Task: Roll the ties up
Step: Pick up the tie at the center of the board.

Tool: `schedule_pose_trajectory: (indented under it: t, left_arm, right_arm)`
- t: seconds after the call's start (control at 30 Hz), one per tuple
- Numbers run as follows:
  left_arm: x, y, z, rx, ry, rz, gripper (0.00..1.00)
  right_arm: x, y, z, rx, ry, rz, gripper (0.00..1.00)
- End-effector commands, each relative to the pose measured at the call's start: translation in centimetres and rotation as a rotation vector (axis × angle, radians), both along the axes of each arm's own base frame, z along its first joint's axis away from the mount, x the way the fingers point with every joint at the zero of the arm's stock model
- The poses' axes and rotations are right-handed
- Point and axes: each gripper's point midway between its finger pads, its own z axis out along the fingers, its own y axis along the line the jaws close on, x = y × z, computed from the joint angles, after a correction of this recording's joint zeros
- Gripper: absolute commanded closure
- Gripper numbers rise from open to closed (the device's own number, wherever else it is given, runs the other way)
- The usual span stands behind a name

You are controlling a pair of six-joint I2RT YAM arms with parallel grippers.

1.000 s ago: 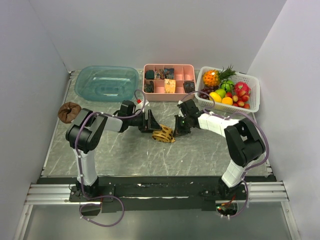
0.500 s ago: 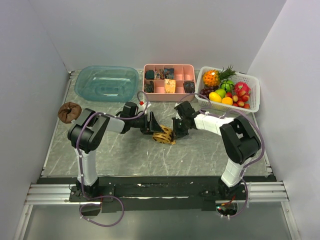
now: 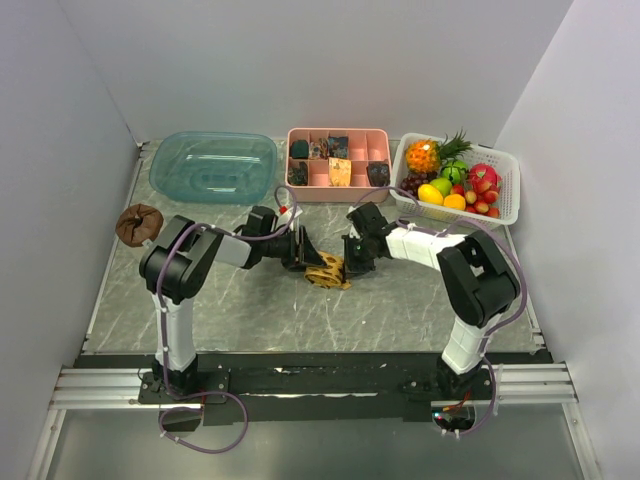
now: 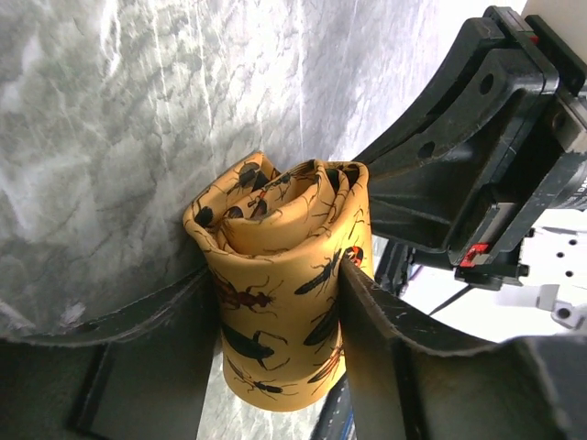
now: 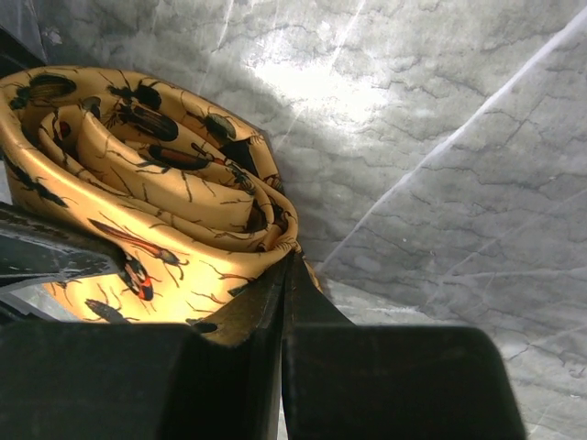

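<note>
Nearest, on the marble counter (image 3: 400, 300) between my two arms, the tie (image 4: 275, 229) sits as a tight yellow roll printed with insects. My left claw (image 4: 280, 312) grips it, one finger touching each flank. The roll's long axis runs across those fingers, with the spiral end visible from the wrist. My right claw (image 5: 282, 302) meets the roll from the opposite side, its fingers pressed together at the outer lap; whether cloth is nipped there I cannot tell. Both claws are equally near. Farther back stands a pink divided tray (image 3: 340, 195), well apart.
</note>
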Motion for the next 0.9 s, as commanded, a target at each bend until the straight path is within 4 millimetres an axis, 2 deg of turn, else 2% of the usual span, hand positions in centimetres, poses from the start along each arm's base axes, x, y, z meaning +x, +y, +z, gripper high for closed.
schedule_pose_trajectory:
  t: [0.0,0.07,0.17,0.4,0.47,0.57,0.6,0.67,0.7,0.77,0.8,0.87]
  left_arm:
    - [-3.5,-0.4,-3.9,0.072,0.145,-0.021,0.45]
    - [-3.5,-0.7,-3.7,0.059,0.149,-0.020,0.50]
    - [-3.8,-1.0,-3.4,0.043,0.154,-0.019,0.62]
    - [-3.3,-1.0,-2.8,0.037,0.122,0.011,0.99]
    - [-2.9,-1.0,-2.2,0.036,0.093,0.018,0.99]
    - [-2.5,-0.8,-1.8,0.049,0.049,0.023,0.99]
    - [-2.1,-0.8,-1.6,0.058,0.028,0.027,0.99]
    - [-1.9,-0.6,-1.6,0.087,-0.008,0.013,0.99]
    - [-1.6,-0.5,-1.4,0.092,-0.029,0.010,0.99]
    - [-1.4,-0.2,-1.6,0.126,-0.068,0.003,0.99]
    - [-1.1,-0.2,-1.6,0.136,-0.086,0.001,0.99]
    - [-0.9,0.1,-1.4,0.151,-0.137,-0.008,0.99]
  right_arm:
    - [0.0,1.8,-1.0,-0.003,0.000,0.024,0.97]
    - [-0.2,2.1,-1.1,-0.004,0.002,0.028,0.97]
    - [-0.2,2.4,-1.2,-0.004,0.003,0.031,0.97]
    - [-0.2,2.7,-0.8,0.000,-0.016,0.037,0.97]
    - [-0.1,2.3,-0.3,-0.010,-0.036,0.034,0.97]
    - [0.5,1.4,1.5,-0.013,-0.098,0.028,0.96]
    - [0.6,1.0,2.8,0.005,-0.135,0.026,0.94]
    - [1.2,0.0,4.2,0.016,-0.183,0.016,0.90]
    - [1.4,-0.7,5.6,0.031,-0.224,0.007,0.75]
    - [2.0,-1.8,7.0,0.038,-0.280,0.000,0.60]
    - [2.2,-2.3,8.4,0.048,-0.330,0.007,0.46]
    - [2.6,-3.1,9.5,0.058,-0.373,0.000,0.33]
